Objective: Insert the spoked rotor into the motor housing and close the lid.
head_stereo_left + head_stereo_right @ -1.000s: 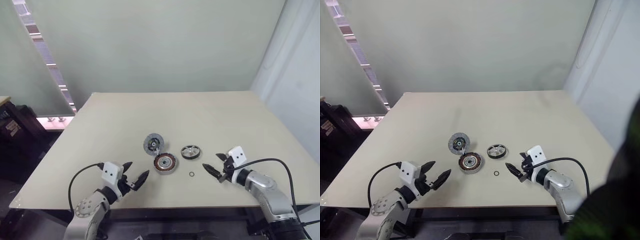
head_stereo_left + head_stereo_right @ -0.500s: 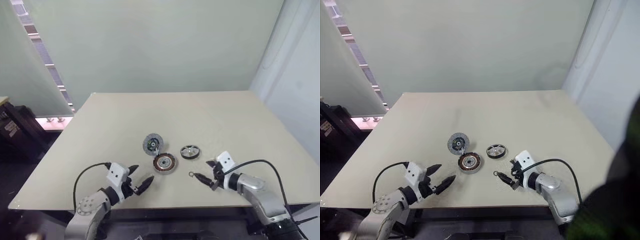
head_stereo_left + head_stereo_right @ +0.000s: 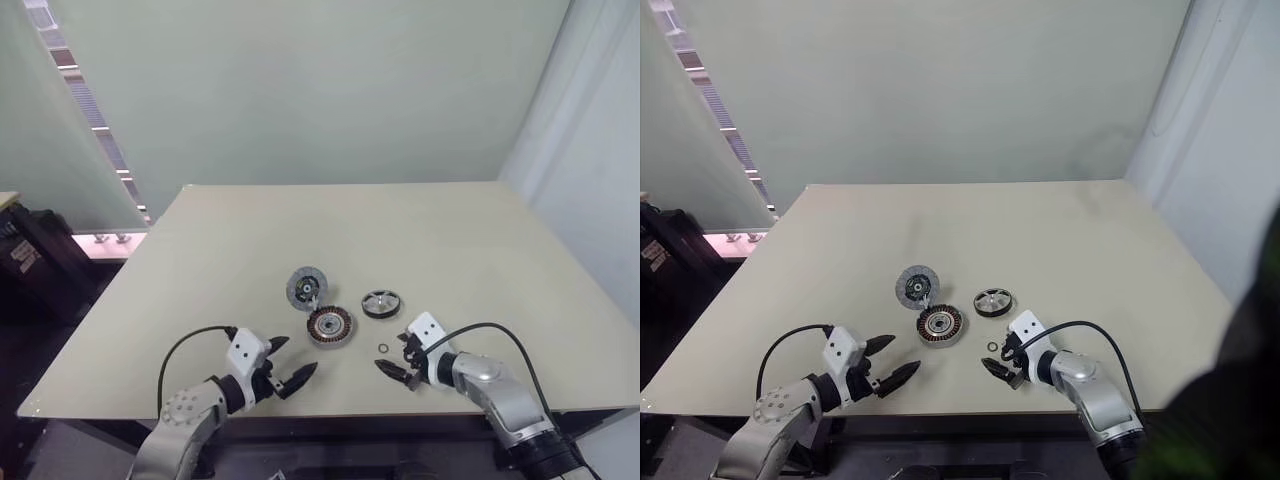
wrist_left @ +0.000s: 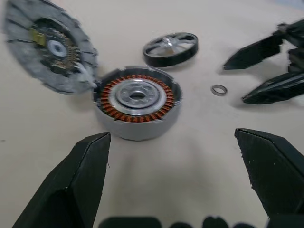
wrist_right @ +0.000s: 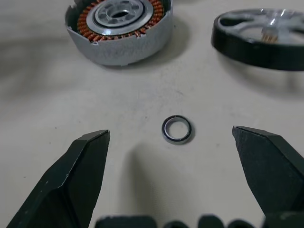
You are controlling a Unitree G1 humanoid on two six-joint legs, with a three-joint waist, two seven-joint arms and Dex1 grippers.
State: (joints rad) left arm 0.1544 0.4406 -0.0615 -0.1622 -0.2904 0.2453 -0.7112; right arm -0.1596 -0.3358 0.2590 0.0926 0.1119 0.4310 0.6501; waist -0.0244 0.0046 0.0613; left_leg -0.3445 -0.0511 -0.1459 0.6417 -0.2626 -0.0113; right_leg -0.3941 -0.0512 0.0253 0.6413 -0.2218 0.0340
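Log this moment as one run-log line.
left tool open, empty | right tool open, by small ring | spoked rotor on table | lid off motor housing

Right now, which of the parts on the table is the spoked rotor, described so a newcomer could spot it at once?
On the beige table, a cluster of small parts lies near the front edge. The spoked rotor, a shallow dark ring with silver spokes meeting at a hub, is the cluster's rightmost large piece. Left of it sit the copper-wound motor housing and flat grey lid; the tiny thin ring lies nearer.

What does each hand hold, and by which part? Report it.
Nothing is held. The left hand and right hand are both open over the table; the spoked rotor lies untouched.
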